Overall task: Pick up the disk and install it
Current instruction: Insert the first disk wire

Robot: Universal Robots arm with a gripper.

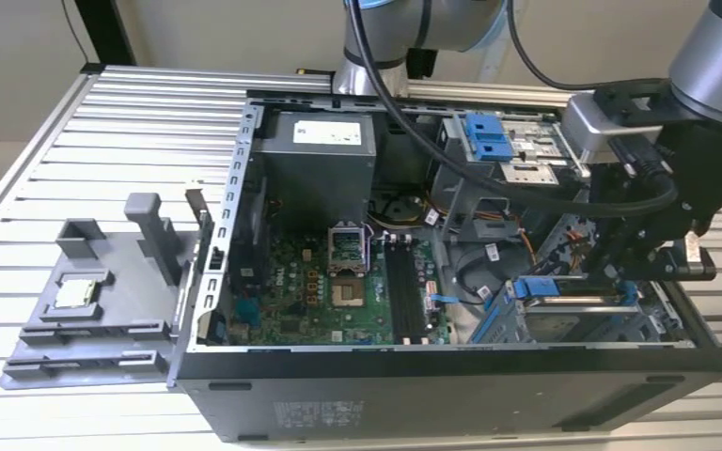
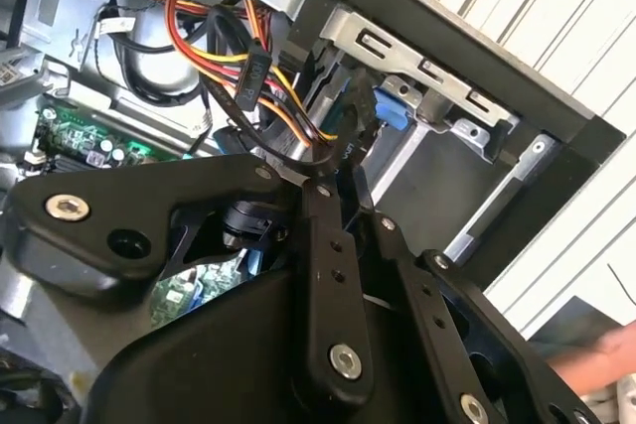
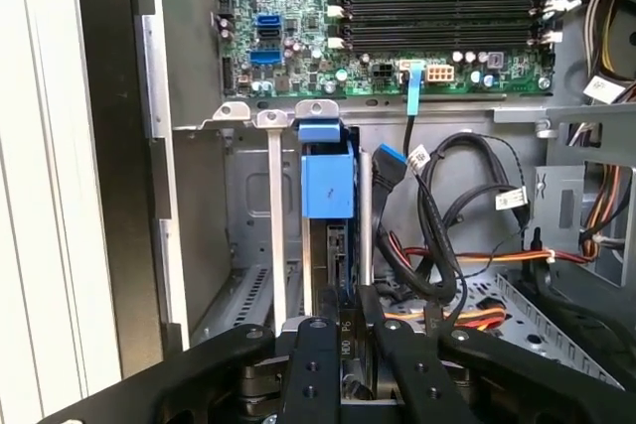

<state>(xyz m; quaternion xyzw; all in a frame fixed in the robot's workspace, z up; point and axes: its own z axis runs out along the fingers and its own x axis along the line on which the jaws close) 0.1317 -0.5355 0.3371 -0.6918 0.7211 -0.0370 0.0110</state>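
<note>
Hand (image 3: 345, 310) was narrow, clamped on the disk's black power connector. Disk stood on edge in the bay (image 3: 248, 211), at the case (image 1: 462, 376) corner toward the exterior view's right. Judged stiff, fairly heavy, shock-sensitive, with slick metal; best gripped by flat sides or blue frame. Motherboard (image 3: 397, 27) lay beyond.

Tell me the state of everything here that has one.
Case, open, lying on its side.
Disk, on edge in the bay.
Tool, shut on the disk's power connector.
Chip, lying on the tray outside the case.
RAM slots, empty.
</note>
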